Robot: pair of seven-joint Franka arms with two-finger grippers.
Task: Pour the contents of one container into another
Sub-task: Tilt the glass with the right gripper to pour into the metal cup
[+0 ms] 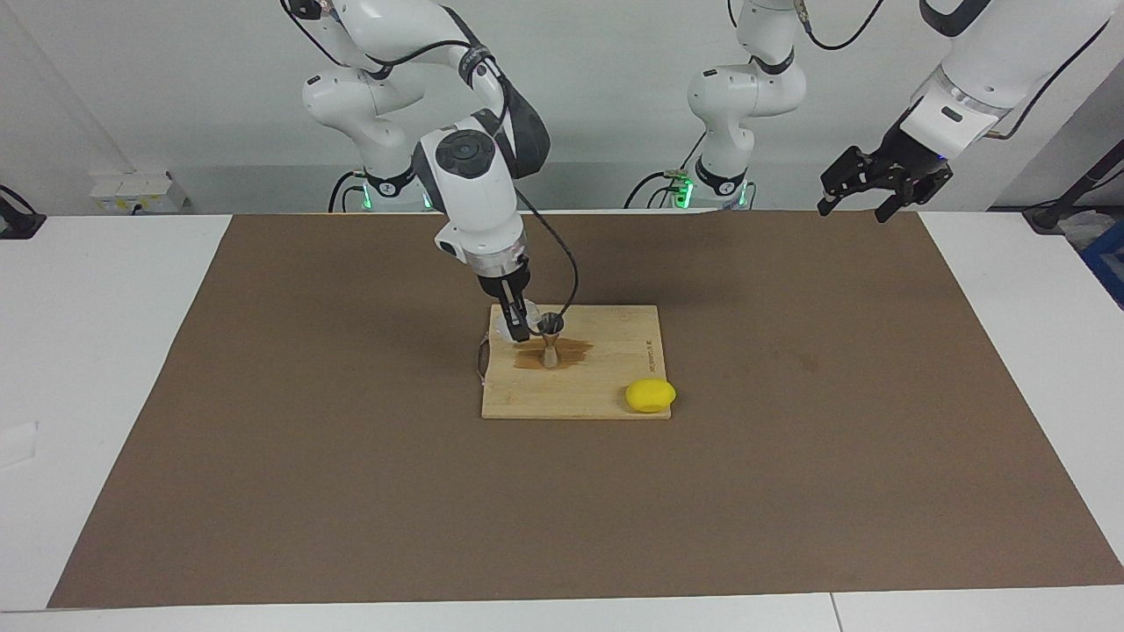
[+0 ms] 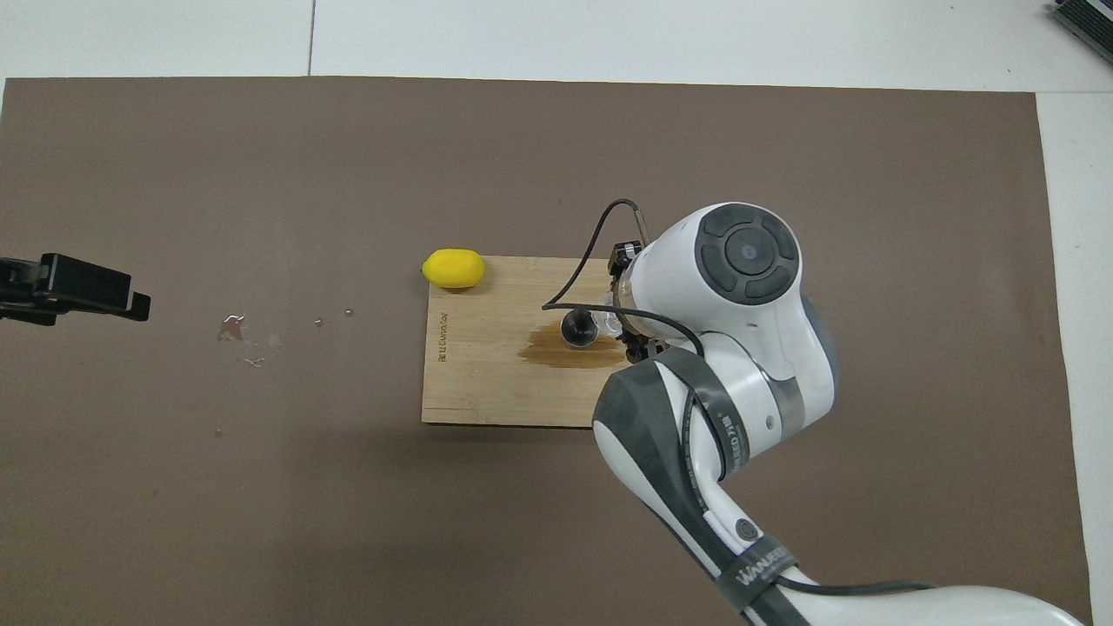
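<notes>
The grey hourglass jigger point(image 1: 551, 336) point(image 2: 578, 328) stands upright on a wooden board point(image 1: 606, 386) point(image 2: 487, 374), in a dark wet patch point(image 1: 572, 355). My right gripper point(image 1: 520, 328) points down, shut on the small clear glass cup point(image 1: 510, 322) point(image 2: 611, 323). It holds the cup low over the board, right beside the jigger's rim, toward the right arm's end. From overhead the right wrist hides most of the cup and the fingers. Whether the cup tilts I cannot tell. My left gripper point(image 1: 850, 207) hangs open and empty in the air, over the mat's edge at the left arm's end.
A yellow lemon point(image 1: 650, 395) point(image 2: 453, 268) lies at the board's corner farthest from the robots, toward the left arm's end. A few water drops point(image 2: 243, 330) sit on the brown mat point(image 1: 351, 491) toward the left arm's end. A cable loops from the right wrist above the board.
</notes>
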